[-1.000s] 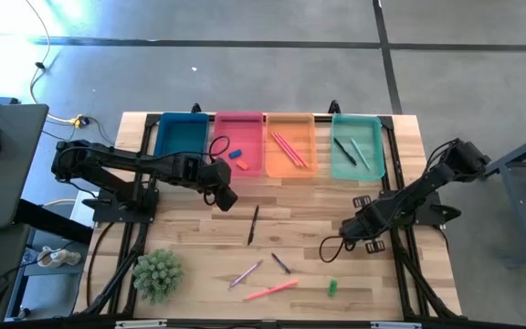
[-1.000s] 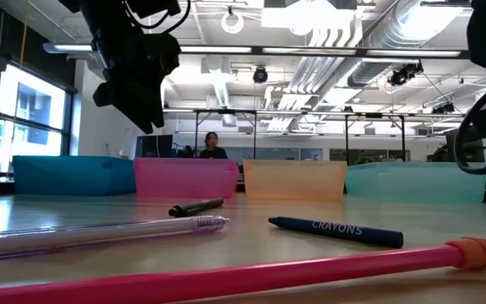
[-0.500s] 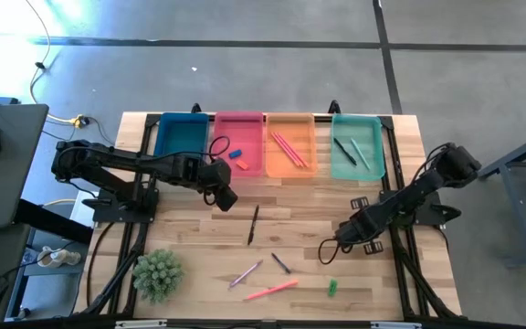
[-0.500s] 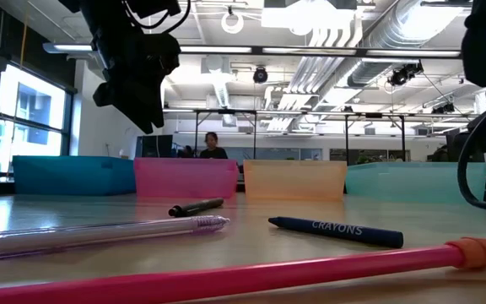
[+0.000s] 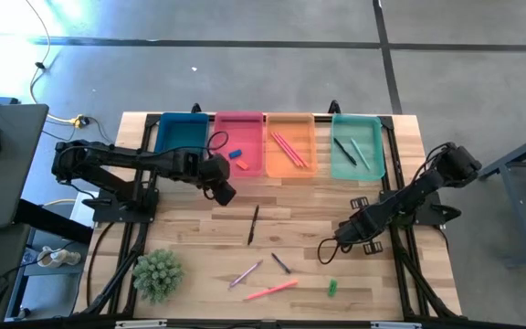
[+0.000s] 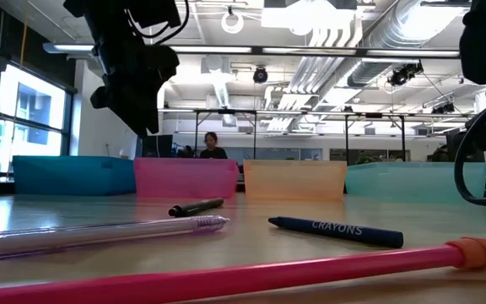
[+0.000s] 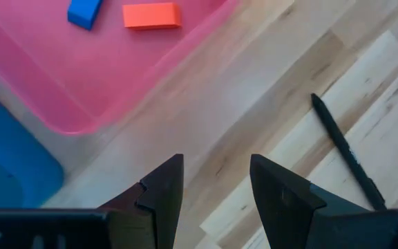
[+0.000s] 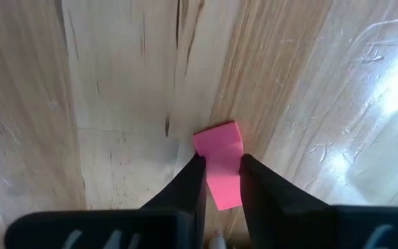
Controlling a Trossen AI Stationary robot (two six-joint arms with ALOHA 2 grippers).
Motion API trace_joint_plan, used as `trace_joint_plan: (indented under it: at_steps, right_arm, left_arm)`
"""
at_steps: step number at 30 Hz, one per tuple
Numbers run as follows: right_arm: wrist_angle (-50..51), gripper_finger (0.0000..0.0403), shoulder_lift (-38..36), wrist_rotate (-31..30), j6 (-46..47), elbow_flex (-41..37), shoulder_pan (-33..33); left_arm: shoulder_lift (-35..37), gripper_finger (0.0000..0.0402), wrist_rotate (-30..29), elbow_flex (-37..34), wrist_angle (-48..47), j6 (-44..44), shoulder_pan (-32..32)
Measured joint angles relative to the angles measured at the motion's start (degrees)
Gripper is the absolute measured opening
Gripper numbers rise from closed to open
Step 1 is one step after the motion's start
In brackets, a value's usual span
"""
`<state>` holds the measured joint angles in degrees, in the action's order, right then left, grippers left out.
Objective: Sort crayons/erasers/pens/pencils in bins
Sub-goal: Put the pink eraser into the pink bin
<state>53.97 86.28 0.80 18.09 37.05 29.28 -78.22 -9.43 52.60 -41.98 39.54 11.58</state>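
Two erasers (image 7: 151, 14) already lie in the pink bin (image 5: 238, 144). The right gripper (image 8: 220, 181) pinches a pink eraser (image 8: 220, 160) near the table's (image 5: 190, 224) right edge; the left gripper (image 7: 215, 181) hangs open and empty by the pink bin. Four sticks and a green eraser (image 5: 332, 287) remain.

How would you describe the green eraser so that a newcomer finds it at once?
Start at the wooden table and go to its near edge, opposite the row of bins. Right of the long pink pencil, below the right pincer, lies the green eraser. It is the only short, chunky green piece among thin sticks.
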Motion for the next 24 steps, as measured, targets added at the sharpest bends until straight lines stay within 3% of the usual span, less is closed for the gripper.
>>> trace_joint_plan:
  at_steps: [9, 16, 24]
  right_arm:
    - [0.45, 0.0053, 0.37, 0.86, 3.20, 2.67, -0.07]
    - [-4.05, 0.0052, 0.28, 2.49, 7.53, 5.39, -0.04]
    - [-10.72, 0.0052, 0.20, 2.67, 10.46, 9.99, -3.37]
  left_arm:
    - [0.00, 0.0154, 2.39, 0.00, -0.22, -7.53, 6.23]
    - [0.00, 0.0154, 7.14, 0.00, -0.16, -14.22, 12.06]
    - [0.01, 0.0154, 7.52, 0.00, -0.12, -21.49, 17.52]
